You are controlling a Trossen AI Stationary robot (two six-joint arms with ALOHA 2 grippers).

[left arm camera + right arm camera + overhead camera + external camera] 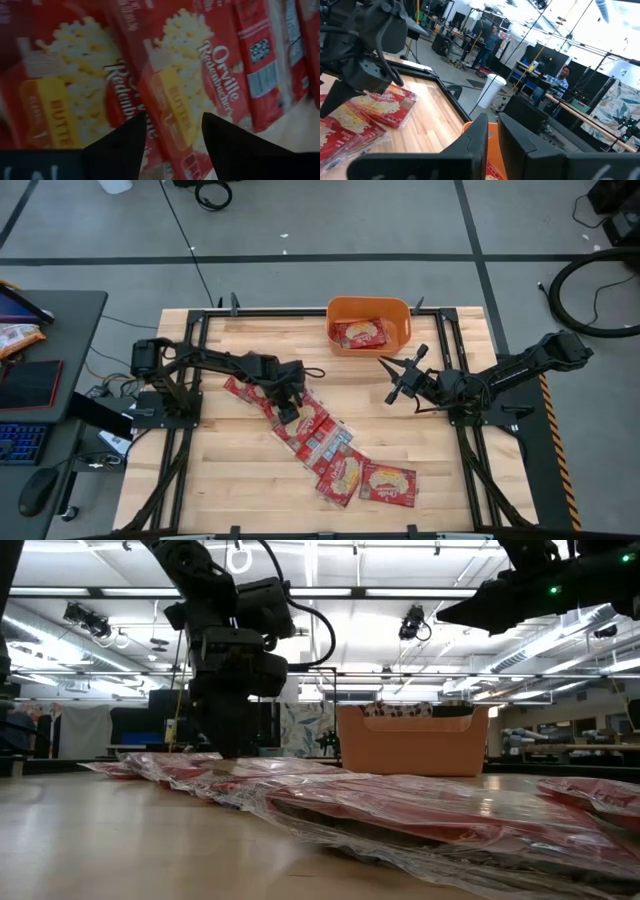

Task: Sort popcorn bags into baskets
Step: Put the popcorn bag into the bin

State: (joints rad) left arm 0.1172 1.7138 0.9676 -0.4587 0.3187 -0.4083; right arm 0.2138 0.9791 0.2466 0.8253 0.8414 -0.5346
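L gripper (288, 415) is down on the row of popcorn bags (322, 445) lying diagonally across the desk (250, 490), fingers spread over a butter packet (195, 85). R gripper (392, 380) hovers near the orange tub (369, 311), fingers nearly closed, empty. At least two bags are in the tub.

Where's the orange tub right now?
In the high view the tub sits at the table's far edge, centre-right, at least two popcorn bags inside; the right end effector hovers just in front of it.
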